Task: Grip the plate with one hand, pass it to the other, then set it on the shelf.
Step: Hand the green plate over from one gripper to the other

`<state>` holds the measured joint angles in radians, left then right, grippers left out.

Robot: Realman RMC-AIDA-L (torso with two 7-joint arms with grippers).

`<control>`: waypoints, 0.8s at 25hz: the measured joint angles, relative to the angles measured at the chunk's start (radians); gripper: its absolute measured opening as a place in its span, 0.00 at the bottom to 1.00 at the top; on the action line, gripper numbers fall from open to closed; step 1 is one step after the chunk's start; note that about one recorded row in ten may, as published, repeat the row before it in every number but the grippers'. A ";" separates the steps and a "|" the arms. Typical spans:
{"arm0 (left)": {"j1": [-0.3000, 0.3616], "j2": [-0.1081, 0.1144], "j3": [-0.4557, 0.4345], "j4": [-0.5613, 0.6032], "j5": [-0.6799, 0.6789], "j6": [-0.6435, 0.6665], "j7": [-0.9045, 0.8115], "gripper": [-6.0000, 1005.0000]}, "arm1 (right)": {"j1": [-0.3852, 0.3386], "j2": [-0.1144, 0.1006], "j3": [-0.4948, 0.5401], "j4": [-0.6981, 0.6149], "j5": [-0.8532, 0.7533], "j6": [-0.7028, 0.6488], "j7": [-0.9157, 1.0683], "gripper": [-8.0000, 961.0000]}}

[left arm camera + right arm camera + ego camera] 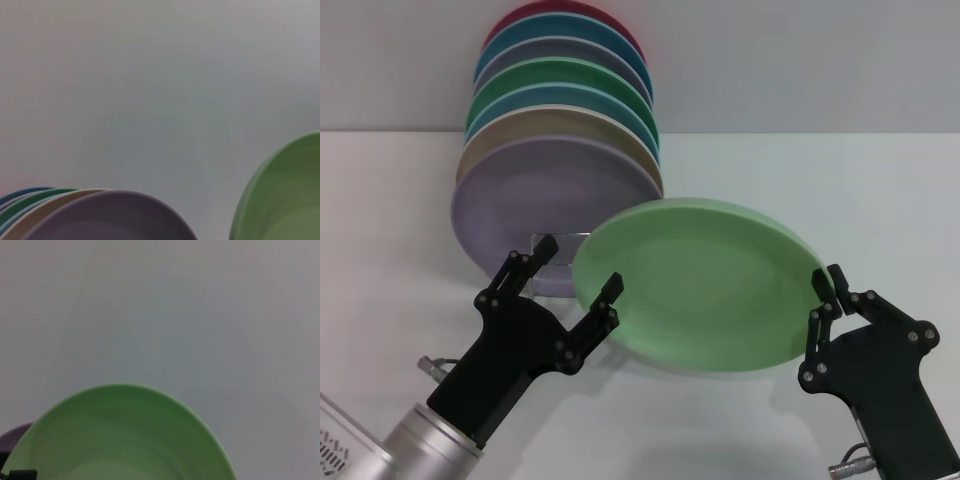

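Nearest cam, bottom L of head view: left gripper (582,266) on silver cylindrical wrist (415,445), black, jointed, fingers spread wide. One finger (605,300) at the L rim of the mint-green plate (705,285), other finger (530,262) out toward the rack; not closed on anything, rim contact unclear.

Bottom R: right gripper (827,283), black w/ small screws, fingers pinched together on the plate's R rim, carrying it. Plate off the white table (880,200), tilted, face toward cam, hanging between the two grippers, just in front of the stacked plates.

Behind, upper L: row of plates on edge, leaning back. Lilac plate (520,205) in front, then beige plate (560,125), blue, darker emerald-green plate (560,75), more behind, dark red rim at the very back. Clear rack frame (565,240) barely visible at base of lilac plate, partly hidden by the left gripper's finger and the mint plate.

Left wrist view: mint plate rim (280,195), lilac plate edge (110,215), blank wall beyond. No own fingers visible.

Right wrist view: mint plate (120,435) fills lower part, sliver of lilac (15,435) beside it.
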<state>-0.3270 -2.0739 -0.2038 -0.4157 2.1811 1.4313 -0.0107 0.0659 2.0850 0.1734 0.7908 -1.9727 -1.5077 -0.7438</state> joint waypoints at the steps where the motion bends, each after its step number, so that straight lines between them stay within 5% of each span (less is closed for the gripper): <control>1: -0.001 0.000 0.000 0.000 0.000 -0.001 0.000 0.80 | -0.001 -0.001 0.000 0.001 0.000 0.000 0.000 0.03; 8: -0.004 0.000 0.000 0.001 0.001 -0.003 0.000 0.80 | 0.000 -0.002 -0.002 0.004 0.000 0.000 -0.001 0.03; 20: -0.005 0.000 0.000 0.009 0.001 -0.003 0.002 0.56 | 0.000 -0.002 -0.002 0.001 -0.003 0.000 -0.001 0.03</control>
<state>-0.3322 -2.0739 -0.2040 -0.4063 2.1816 1.4280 -0.0084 0.0662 2.0832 0.1718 0.7918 -1.9760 -1.5078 -0.7443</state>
